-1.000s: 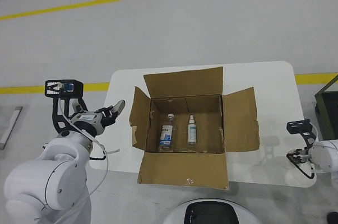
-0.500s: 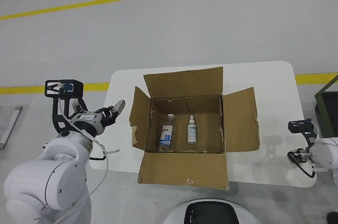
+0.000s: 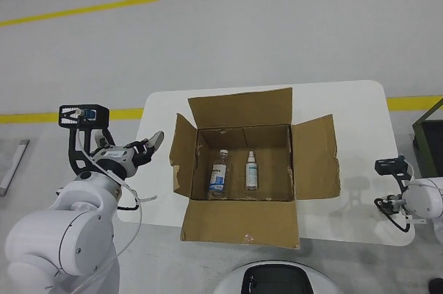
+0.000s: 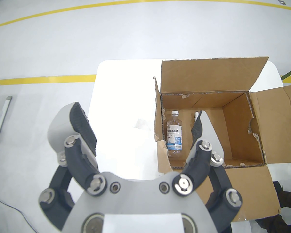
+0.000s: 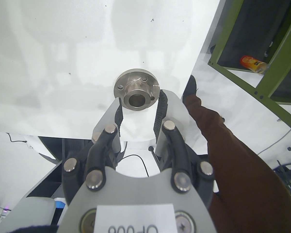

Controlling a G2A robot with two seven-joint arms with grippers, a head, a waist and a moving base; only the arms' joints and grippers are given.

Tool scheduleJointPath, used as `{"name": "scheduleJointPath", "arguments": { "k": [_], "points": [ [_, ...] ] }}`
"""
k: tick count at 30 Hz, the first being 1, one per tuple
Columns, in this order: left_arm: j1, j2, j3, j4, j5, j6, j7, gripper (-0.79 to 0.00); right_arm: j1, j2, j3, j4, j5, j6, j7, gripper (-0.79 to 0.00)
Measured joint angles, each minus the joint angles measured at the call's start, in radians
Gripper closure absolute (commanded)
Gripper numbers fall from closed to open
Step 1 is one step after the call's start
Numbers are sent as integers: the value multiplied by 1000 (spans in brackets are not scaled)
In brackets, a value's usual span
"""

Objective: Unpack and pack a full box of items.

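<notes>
The cardboard box [image 3: 243,136] sits mid-counter [image 3: 346,103] with its top open, so the way in is from above. Its left flap [image 3: 182,156] stands nearly upright, a wall between the spread-open left tool [image 3: 151,143] and the inside. The far flap [image 3: 241,108] leans back, and the right flap [image 3: 315,156] and near flap [image 3: 239,223] spread outward. A clear bottle [image 3: 218,176] and a spray bottle [image 3: 251,170] lie side by side on the box floor, left and middle; the right part is bare cardboard. Bare counter runs left of the box. A green rack [image 3: 436,140] stands off the counter's right edge, near the right tool [image 5: 140,99], which is part open around a metal flange [image 5: 135,78].
</notes>
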Motion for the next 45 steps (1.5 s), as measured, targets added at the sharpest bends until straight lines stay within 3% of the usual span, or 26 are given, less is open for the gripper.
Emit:
{"name": "scheduleJointPath", "arguments": {
  "k": [19,25,31,38,42,45],
  "points": [
    [0,0,0,0,0,0,0,-785,22,24,-35,34,27,24,0,-289],
    [0,0,0,0,0,0,0,-785,31,29,-45,42,35,28,0,0],
    [0,0,0,0,0,0,0,-785,44,30,-33,35,57,39,-8,0],
    [0,0,0,0,0,0,0,-785,33,15,111,-84,247,185,-181,0],
    [0,0,0,0,0,0,0,-785,12,-5,227,-193,473,236,-387,0],
    [0,0,0,0,0,0,0,-785,-10,-21,290,-255,646,217,-540,0]
  ]
}}
